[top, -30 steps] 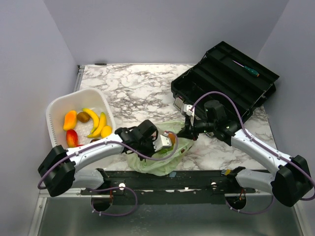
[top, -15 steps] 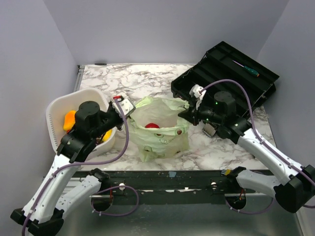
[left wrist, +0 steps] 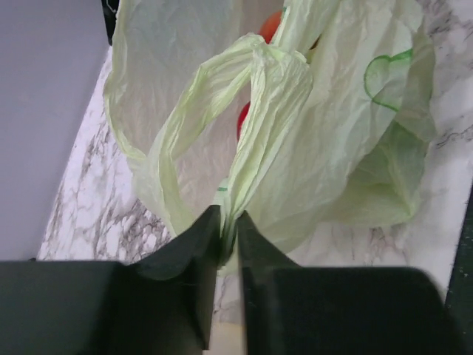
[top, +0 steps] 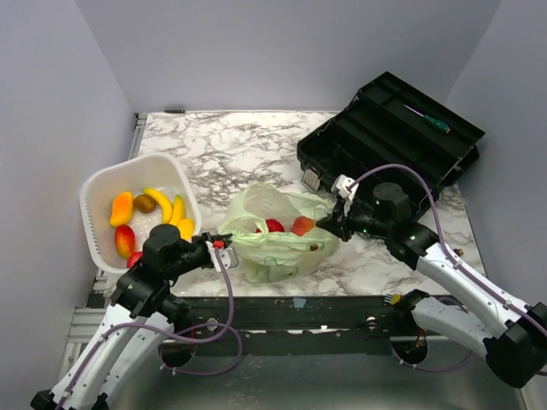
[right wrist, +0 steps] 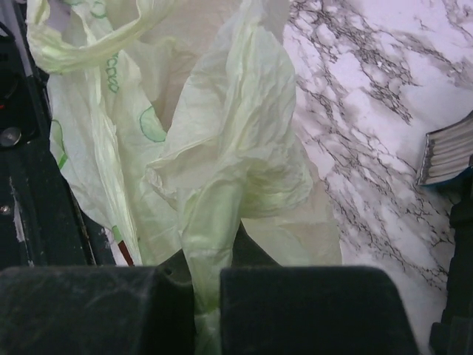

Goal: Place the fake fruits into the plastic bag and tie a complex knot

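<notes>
Looks like a robotics lab test cell. Boxed in by bare pale walls (top: 282, 51) at top, left and right of the frame. Fitted with a marble-print bench (top: 231, 145) at centre, two arms (top: 124, 342) bolted to a black rail (top: 282, 312) along the lower edge, purple cables (top: 226, 290) looping from them. Stocked with a black toolbox (top: 402, 128) at upper right and a white basket (top: 94, 192) of toy fruit (top: 121, 208) at left.
</notes>
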